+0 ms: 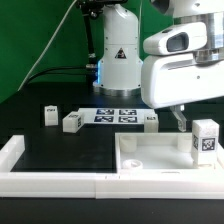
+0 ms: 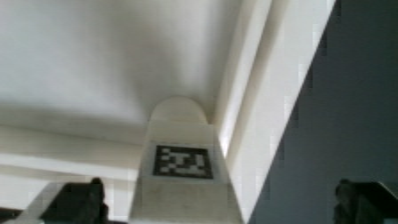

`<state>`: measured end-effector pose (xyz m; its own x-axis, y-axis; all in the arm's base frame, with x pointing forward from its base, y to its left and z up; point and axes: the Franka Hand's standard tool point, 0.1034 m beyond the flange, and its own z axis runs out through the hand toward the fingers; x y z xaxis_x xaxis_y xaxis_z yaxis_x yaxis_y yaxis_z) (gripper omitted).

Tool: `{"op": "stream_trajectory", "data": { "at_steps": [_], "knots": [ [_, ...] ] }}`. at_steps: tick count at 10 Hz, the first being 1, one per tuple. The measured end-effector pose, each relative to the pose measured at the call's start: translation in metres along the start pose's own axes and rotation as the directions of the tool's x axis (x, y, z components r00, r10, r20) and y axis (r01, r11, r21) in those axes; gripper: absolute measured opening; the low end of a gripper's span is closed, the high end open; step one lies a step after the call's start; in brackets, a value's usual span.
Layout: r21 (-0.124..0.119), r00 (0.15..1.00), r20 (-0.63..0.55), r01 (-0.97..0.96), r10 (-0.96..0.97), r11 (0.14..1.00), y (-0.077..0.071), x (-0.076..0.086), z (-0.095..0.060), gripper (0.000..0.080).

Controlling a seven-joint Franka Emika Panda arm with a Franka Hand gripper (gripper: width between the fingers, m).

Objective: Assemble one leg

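Gripper (image 2: 221, 200) wide, empty; upright leg (image 2: 178, 155) just ahead.
I'd centre it between my fingers (image 2: 80, 198) before closing on its flat sides.

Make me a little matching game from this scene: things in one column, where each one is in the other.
Things: 1 upright leg; 2 marker board; 3 border rail; 4 gripper.
Places: A flat on the table, at the back; B along the front, exterior view's left; C hovering over the slab; D standing on the slab's corner, exterior view's right.
Pairs: 1-D, 2-A, 3-B, 4-C.
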<state>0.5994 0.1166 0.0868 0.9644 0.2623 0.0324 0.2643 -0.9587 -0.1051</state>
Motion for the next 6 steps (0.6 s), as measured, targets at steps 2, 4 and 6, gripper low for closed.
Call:
{"op": "stream_trajectory", "data": {
  "at_steps": [2,4,6],
  "knots": [
    [0.017,0.993,0.122,-0.005,0.003,1.000,0.0103,-0.0024,0.0003,0.0648],
    [0.020,0.992,0.130,-0.005,0.002,1.000,0.0122,-0.0038,0.0023,0.0648],
    [0.021,0.991,0.130,-0.005,0.002,1.000,0.0120,-0.0039,0.0025,0.0648]
  ]
}}
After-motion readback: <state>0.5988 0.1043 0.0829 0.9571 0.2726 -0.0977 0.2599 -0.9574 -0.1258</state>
